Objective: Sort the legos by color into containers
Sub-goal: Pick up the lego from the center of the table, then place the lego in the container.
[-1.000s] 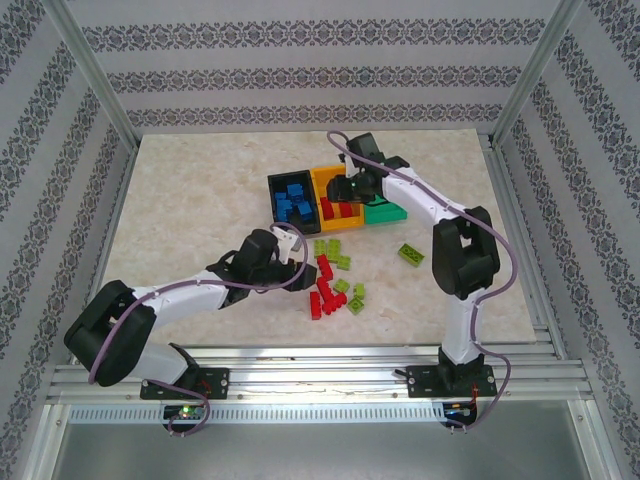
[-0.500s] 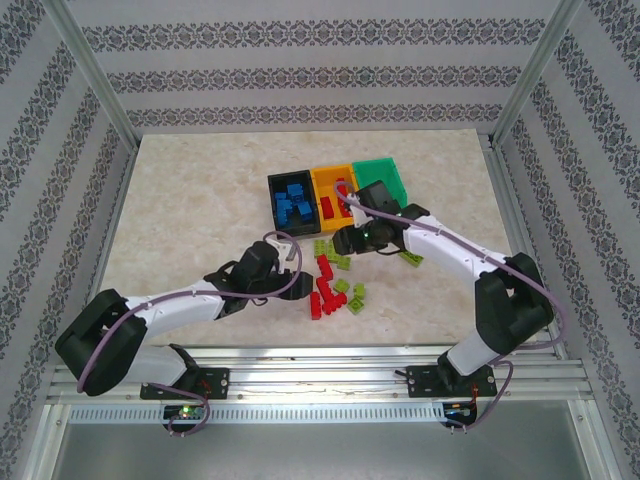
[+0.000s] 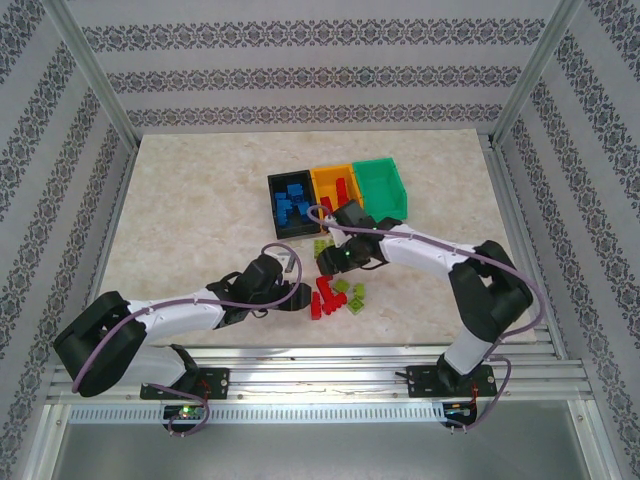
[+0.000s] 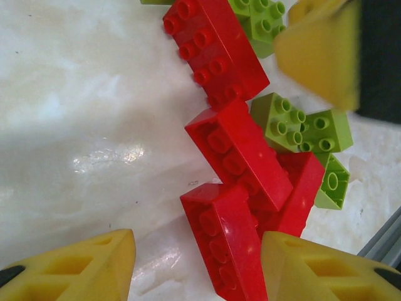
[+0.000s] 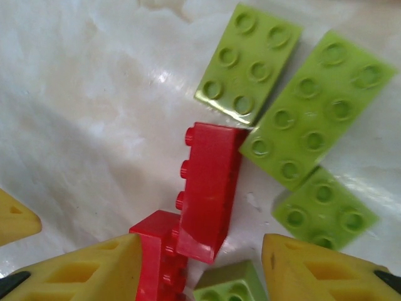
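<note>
The right arm has swung off the bins and down to the loose pile, and the left arm has moved lower and toward the near edge!

Top view: the right gripper [image 3: 335, 262] hangs over the far edge of the loose legos [image 3: 335, 290], red and lime, which lie on the table [image 3: 200, 200] on the near side of the bins. The left gripper [image 3: 297, 295] sits just left of that pile. Farther back, three containers stand side by side. The black bin [image 3: 273, 205] on the left holds blue bricks [image 3: 293, 205], the orange-yellow bin [image 3: 333, 170] in the middle holds sorted red bricks [image 3: 341, 190], and the green bin [image 3: 380, 185] is on the right.

Left wrist view: the yellow fingers [image 4: 94, 263] stand apart and grip nothing. A long red brick [image 4: 229, 251] lies between them, with lime bricks [image 4: 301, 128] beyond.

Right wrist view: the fingers [image 5: 326, 269] are also apart and empty. They straddle the near end of a tipped red brick [image 5: 210, 182], with flat lime pieces [image 5: 247, 59] beyond it.
</note>
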You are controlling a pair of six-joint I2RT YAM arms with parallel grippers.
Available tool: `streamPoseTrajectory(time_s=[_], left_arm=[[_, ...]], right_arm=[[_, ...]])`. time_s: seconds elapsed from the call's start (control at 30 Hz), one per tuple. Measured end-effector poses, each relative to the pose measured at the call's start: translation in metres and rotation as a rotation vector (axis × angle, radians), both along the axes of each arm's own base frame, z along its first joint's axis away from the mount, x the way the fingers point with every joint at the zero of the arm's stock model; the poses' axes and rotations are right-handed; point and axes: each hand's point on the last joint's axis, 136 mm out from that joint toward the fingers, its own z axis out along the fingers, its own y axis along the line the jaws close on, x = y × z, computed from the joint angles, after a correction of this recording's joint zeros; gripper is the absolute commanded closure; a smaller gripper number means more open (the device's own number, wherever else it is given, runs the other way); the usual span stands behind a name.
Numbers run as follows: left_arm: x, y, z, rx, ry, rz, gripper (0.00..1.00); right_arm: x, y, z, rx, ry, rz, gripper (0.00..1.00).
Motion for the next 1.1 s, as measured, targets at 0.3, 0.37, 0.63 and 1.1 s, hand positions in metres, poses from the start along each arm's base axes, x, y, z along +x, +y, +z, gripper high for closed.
streamPoseTrajectory(time_s=[0.3,0.37,0.63,1.1], left_arm=[[-0.003,0.002,-0.005,0.006,0.009,0.017,0.45],[-0.003,0.002,-0.005,0.005,0.01,0.016,0.45],[-0.006,0.005,-0.006,0.007,-0.001,0.02,0.45],[-0.013,-0.005,-0.005,0.001,-0.008,-0.017,0.45]], right_arm=[[0.011,0.015,-0.019,-0.02,0.01,-0.006,0.67],[0.012,0.015,-0.022,-0.027,0.012,-0.01,0.73],[0.015,0.016,-0.018,-0.025,0.004,-0.011,0.8],[0.084,-0.022,0.069,0.172,-0.143,-0.193,0.8]])
